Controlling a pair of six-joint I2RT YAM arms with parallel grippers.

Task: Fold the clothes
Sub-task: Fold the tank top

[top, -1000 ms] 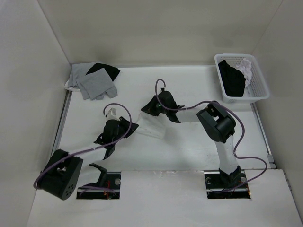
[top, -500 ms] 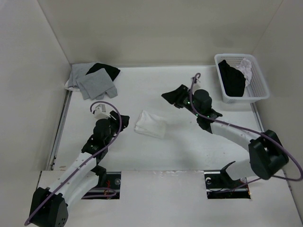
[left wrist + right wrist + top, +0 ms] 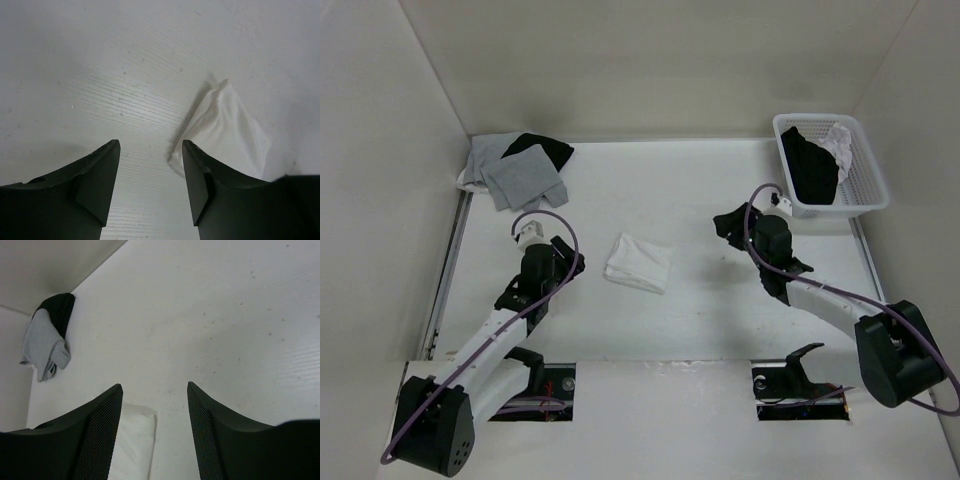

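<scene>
One folded white top (image 3: 638, 263) lying on worktop (image 3: 700, 320); left tool (image 3: 150, 150) and right tool (image 3: 155, 390), two in all, both half open, empty.

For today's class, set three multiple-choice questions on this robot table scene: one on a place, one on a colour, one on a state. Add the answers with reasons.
1. Where does the white mesh basket stand on the table?
A. far left corner
B. far right corner
C. between the arm bases

2. What colours are the garments piled in the far left corner?
A. grey and black
B. red and blue
C. all white

3. How does the white top lie?
A. spread flat, straps out
B. gripped by an end effector
C. folded small, lying free

Answers:
1 B, the top view shows it against the far right corner.
2 A, grey cloth lies over black.
3 C, the left end effector and right end effector are open and clear of it.
</scene>
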